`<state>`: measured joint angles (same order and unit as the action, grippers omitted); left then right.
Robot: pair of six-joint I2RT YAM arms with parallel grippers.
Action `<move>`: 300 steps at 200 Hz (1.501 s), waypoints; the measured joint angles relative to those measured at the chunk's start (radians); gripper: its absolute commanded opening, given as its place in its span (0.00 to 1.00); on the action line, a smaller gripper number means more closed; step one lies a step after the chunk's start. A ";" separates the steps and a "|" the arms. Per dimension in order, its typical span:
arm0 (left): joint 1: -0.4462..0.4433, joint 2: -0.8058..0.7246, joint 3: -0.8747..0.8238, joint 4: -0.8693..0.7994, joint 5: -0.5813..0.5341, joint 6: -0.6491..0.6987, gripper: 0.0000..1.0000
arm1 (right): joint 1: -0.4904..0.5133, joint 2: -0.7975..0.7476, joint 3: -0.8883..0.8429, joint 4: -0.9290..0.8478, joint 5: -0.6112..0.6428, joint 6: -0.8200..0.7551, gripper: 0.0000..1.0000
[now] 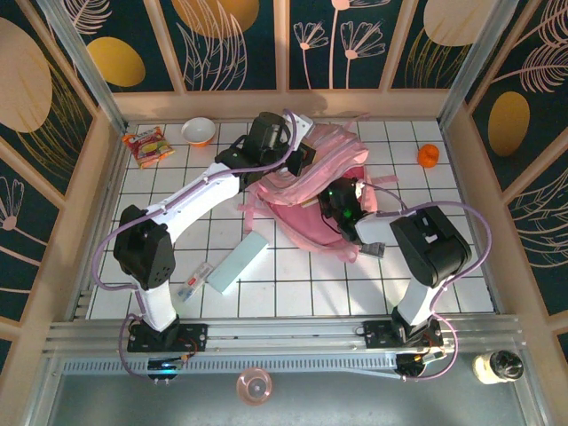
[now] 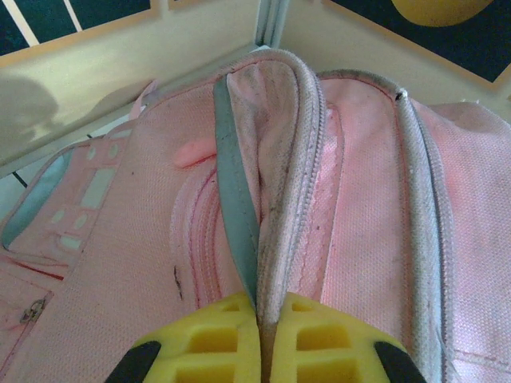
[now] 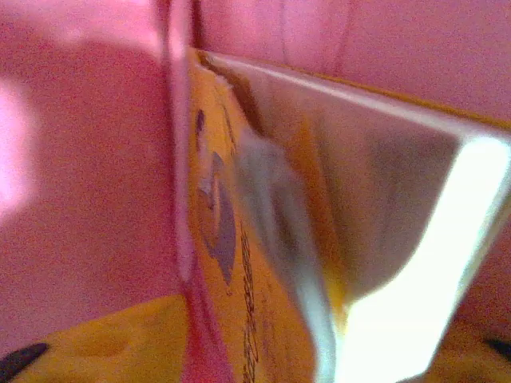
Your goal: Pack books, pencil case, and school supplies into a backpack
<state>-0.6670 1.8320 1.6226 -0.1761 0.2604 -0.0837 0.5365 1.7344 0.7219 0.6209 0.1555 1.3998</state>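
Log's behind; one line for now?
left gripper shut on backpack rim | right gripper letting go of book inside backpack | pencil case on table

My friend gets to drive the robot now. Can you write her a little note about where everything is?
Left gripper: shut on the opening rim of the pink backpack, holding it up.
Right gripper: reaching into the backpack, letting go of the yellow book.
Done: book just being let go inside.
Left: drop the book in, then pack the mint pencil case, clear packet and grey gadget, all lying on the table.
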 measured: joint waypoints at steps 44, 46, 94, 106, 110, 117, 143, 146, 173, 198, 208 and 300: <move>0.008 0.000 -0.026 0.016 -0.007 0.000 0.00 | -0.002 -0.154 -0.078 -0.109 -0.052 -0.030 0.82; 0.008 0.000 -0.027 0.017 -0.007 0.000 0.00 | -0.002 -0.167 -0.083 -0.114 -0.051 -0.030 0.82; 0.017 -0.032 -0.086 0.026 -0.035 0.016 0.00 | -0.006 -0.481 -0.114 -0.332 -0.051 -0.137 0.82; 0.019 -0.041 -0.098 0.029 -0.040 0.027 0.00 | -0.006 -0.574 -0.114 -0.401 -0.050 -0.175 0.81; 0.019 -0.044 -0.102 0.031 -0.041 0.030 0.00 | -0.006 -0.602 -0.113 -0.422 -0.050 -0.192 0.81; 0.021 -0.050 -0.113 0.035 -0.042 0.039 0.00 | -0.006 -0.657 -0.113 -0.467 -0.048 -0.217 0.81; 0.021 -0.082 -0.177 0.053 -0.040 0.088 0.00 | -0.006 -0.833 -0.101 -0.640 -0.048 -0.298 0.79; 0.021 -0.087 -0.186 0.053 -0.040 0.092 0.00 | -0.006 -0.848 -0.099 -0.657 -0.047 -0.303 0.79; 0.018 -0.127 -0.286 0.069 -0.032 0.183 0.00 | -0.006 -0.972 -0.042 -0.828 -0.036 -0.388 0.79; -0.021 -0.129 -0.375 0.071 -0.036 0.284 0.00 | -0.006 -1.003 0.041 -0.921 -0.024 -0.500 0.78; -0.040 -0.120 -0.402 0.066 -0.036 0.313 0.00 | -0.006 -0.998 0.071 -0.938 -0.025 -0.552 0.78; 0.003 -0.207 -0.607 0.197 0.050 0.132 0.77 | -0.004 -0.813 0.168 -0.998 -0.225 -1.161 0.75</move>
<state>-0.6636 1.6253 1.0161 0.0208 0.3099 0.0479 0.5323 0.9218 0.8898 -0.3771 -0.0700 0.2390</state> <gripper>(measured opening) 0.754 0.759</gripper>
